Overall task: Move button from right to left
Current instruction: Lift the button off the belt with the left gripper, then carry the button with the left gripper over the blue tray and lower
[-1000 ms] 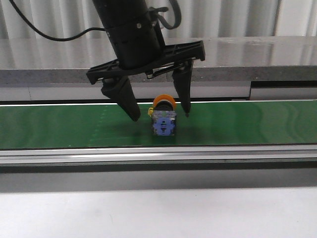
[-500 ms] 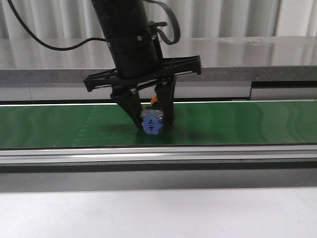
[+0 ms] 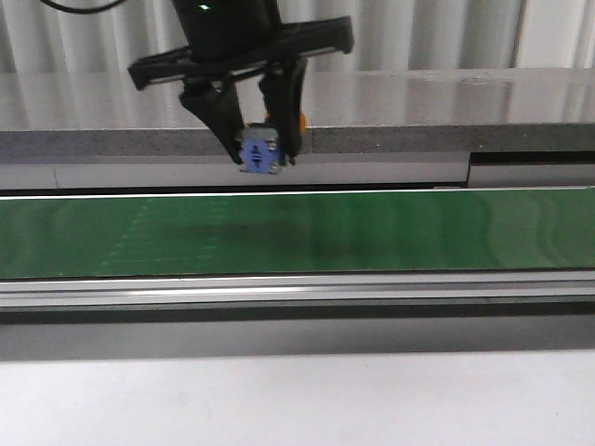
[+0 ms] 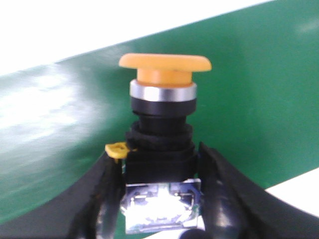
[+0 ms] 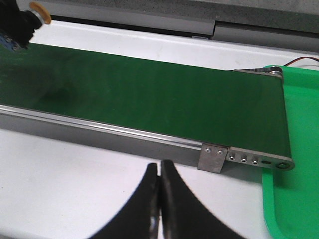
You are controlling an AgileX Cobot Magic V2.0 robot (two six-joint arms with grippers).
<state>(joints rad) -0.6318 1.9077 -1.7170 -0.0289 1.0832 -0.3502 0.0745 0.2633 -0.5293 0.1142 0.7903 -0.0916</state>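
Observation:
The button hangs in the air above the green belt, its blue-grey rear body facing the front camera. My left gripper is shut on it, one black finger on each side of the body. In the left wrist view the button shows its yellow-orange cap, silver ring and black collar, and the left gripper clamps the block below. The right wrist view catches the button at its far corner. My right gripper is shut and holds nothing, over the white table in front of the belt.
The green conveyor belt runs across the table with a metal rail along its near side. A green tray sits at the belt's right end. A grey ledge runs behind the belt.
My left gripper closed on the button where it lay on the belt, then lifted it clear of the belt and shifted a little to the left.

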